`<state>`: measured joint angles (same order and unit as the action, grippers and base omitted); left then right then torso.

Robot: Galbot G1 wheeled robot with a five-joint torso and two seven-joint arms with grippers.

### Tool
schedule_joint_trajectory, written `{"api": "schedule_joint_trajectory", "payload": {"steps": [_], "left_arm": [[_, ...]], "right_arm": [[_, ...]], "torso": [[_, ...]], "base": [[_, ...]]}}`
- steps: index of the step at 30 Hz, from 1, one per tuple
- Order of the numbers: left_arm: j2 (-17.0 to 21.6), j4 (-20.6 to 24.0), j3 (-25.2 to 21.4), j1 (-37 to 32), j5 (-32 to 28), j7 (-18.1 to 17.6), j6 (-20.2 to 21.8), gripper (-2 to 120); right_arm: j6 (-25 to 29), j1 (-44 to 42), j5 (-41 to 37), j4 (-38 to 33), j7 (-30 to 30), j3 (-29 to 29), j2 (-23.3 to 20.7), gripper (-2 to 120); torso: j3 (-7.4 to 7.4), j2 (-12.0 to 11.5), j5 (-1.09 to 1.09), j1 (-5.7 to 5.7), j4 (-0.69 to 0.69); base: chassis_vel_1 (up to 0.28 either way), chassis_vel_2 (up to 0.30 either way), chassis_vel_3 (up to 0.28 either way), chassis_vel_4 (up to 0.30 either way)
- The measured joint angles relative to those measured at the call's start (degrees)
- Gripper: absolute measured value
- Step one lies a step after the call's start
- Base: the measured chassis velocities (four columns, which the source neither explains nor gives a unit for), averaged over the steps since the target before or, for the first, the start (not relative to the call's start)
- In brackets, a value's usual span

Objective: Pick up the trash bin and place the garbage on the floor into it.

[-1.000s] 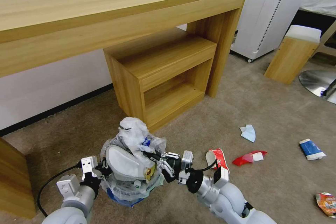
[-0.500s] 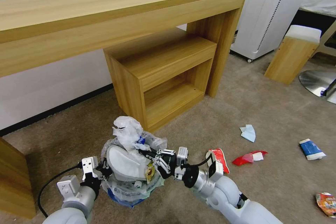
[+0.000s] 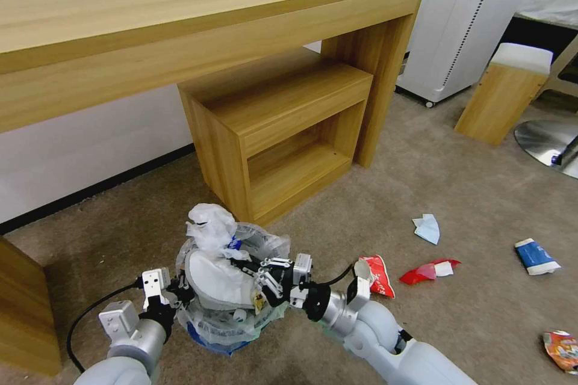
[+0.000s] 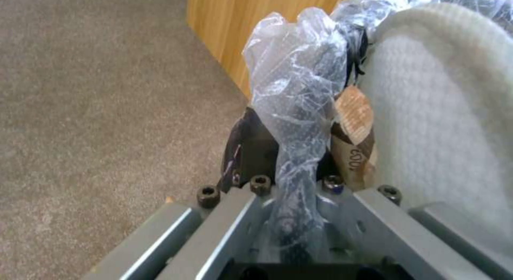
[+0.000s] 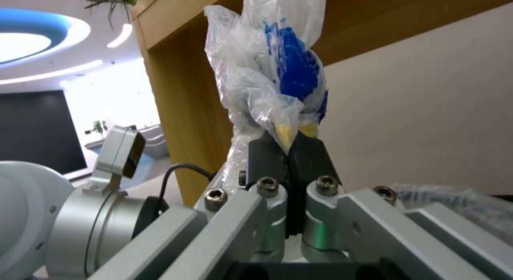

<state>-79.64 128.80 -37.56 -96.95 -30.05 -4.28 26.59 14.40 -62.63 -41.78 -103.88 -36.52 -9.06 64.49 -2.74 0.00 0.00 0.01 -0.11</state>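
The trash bin [image 3: 224, 326], black mesh under a crinkly clear liner, stands on the carpet before me with a white slipper [image 3: 214, 280] lying in it. My left gripper [image 3: 177, 296] is shut on its near-left rim; in the left wrist view this gripper [image 4: 291, 151] pinches the liner-covered rim beside the slipper [image 4: 438, 111]. My right gripper [image 3: 251, 266] is over the bin and shut on a crumpled clear plastic wrapper [image 3: 209, 230] with blue print [image 5: 286, 75]. Garbage lies on the floor to the right: a red wrapper [image 3: 379, 274], another red wrapper [image 3: 430, 271], a light-blue mask [image 3: 427, 228], a blue-white packet [image 3: 536, 255].
A wooden desk [image 3: 198, 30] with a low open shelf unit [image 3: 283, 126] stands just behind the bin. A wooden stool [image 3: 503, 93] and a chair base [image 3: 545, 141] are at the far right. An orange crumpled wrapper [image 3: 563, 349] lies near the right edge. A wooden panel [image 3: 24, 313] stands at left.
My right gripper has carried the crumpled plastic wrapper leftward and a little lower, over the bin's middle. The left gripper and the bin have stayed put.
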Motion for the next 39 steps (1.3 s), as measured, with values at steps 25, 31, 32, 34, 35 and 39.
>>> {"api": "schedule_joint_trajectory", "payload": {"steps": [25,31,32,34,35,39], "left_arm": [[0.83,1.11,-0.43,0.17,-1.43,-0.13,-0.02,0],[0.91,1.21,-0.54,0.04,-1.51,-0.16,-0.02,0],[0.92,1.22,-0.59,0.00,-1.52,-0.16,-0.02,0],[0.94,1.31,-0.63,-0.15,-1.52,-0.16,-0.04,0],[0.94,1.31,-0.63,-0.15,-1.52,-0.16,-0.04,0],[0.93,1.32,-0.65,-0.33,-1.49,-0.11,-0.09,0]], "right_arm": [[1.42,-0.90,3.23,3.23,0.09,0.50,0.51,70],[1.74,-1.22,3.44,3.24,0.06,1.25,-0.15,92],[1.79,-1.28,3.45,3.24,0.07,1.38,-0.25,96],[1.92,-1.42,3.49,3.18,0.06,1.74,-0.44,100],[1.92,-1.42,3.49,3.18,0.06,1.74,-0.44,100],[2.00,-1.66,3.38,2.60,0.45,2.41,-0.69,100]], "torso": [[0.00,0.00,0.00,0.00,0.00],[0.00,0.00,0.00,0.00,0.00],[0.00,0.00,0.00,0.00,0.00],[0.00,0.00,0.01,0.00,0.00],[0.00,0.00,0.01,0.00,0.00],[0.00,0.00,0.01,0.00,0.00]], "base": [[0.000,0.000,0.000,0.000],[0.000,0.000,0.000,0.000],[0.000,0.000,0.000,0.000],[0.000,0.000,0.000,0.000],[0.000,0.000,0.000,0.000],[0.000,0.000,0.000,0.000]]}}
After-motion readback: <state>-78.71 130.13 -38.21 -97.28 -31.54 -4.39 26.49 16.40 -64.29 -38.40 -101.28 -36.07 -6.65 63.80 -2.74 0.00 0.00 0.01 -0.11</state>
